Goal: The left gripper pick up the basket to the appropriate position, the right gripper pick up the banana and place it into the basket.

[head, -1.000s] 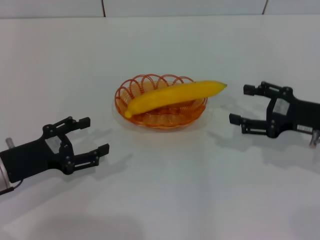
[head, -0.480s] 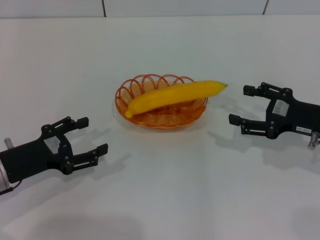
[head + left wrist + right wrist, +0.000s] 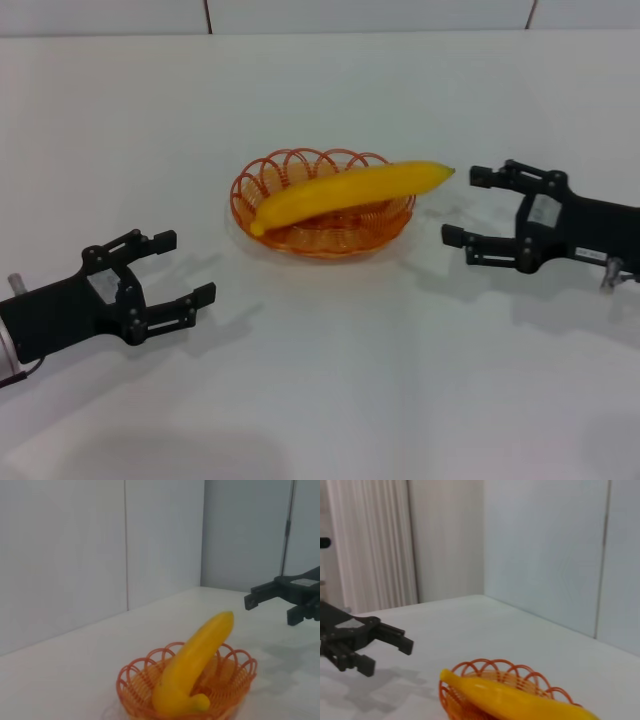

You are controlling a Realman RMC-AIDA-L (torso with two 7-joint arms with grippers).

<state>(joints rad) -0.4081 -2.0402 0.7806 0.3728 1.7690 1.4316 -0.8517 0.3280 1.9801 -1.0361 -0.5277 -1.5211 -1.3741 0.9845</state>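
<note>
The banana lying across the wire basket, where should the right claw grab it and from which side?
Probably at the pointed end of the banana that sticks out past the rim of the basket toward the robot's right. That end sits raised and clear of the wire loops, and the open right claw is already beside it, so it could come in from that side.

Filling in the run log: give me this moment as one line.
banana: lying across basket | left gripper: open, apart from basket | right gripper: open, empty, by banana tip
</note>
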